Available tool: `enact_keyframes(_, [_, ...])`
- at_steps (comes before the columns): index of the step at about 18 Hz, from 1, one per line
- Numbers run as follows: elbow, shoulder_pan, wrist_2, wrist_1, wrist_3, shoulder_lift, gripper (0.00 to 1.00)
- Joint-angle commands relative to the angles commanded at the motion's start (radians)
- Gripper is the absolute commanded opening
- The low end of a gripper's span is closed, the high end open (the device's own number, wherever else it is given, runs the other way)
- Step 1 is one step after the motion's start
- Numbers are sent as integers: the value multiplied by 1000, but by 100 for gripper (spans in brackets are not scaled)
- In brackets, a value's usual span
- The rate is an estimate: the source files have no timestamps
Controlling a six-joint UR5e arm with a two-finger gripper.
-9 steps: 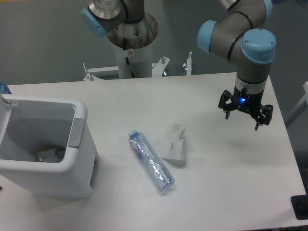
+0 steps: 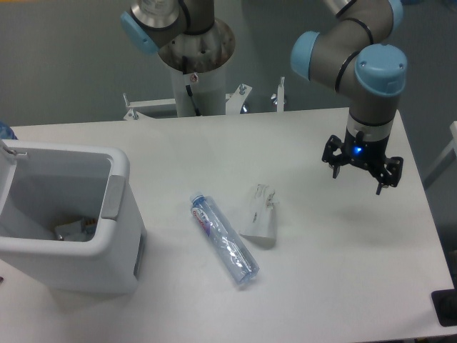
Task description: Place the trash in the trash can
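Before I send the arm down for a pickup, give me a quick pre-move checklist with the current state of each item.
1. Gripper empty and open: ok, the fingers are spread and hold nothing, above the table's right side.
2. Bottle free to grasp: ok, it lies flat and diagonal on the table, nothing on top of it.
3. White packet free to grasp: ok, it lies just right of the bottle; whether they touch, cannot tell.
4. Gripper lined up over a piece of trash: not ok, it is well right of both.
5. Trash can open and reachable: ok, open top at the left, some items already inside.
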Motion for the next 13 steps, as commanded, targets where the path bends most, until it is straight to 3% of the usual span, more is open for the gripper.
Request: enact_keyframes(13, [-100, -40, -40, 95, -101, -25, 100])
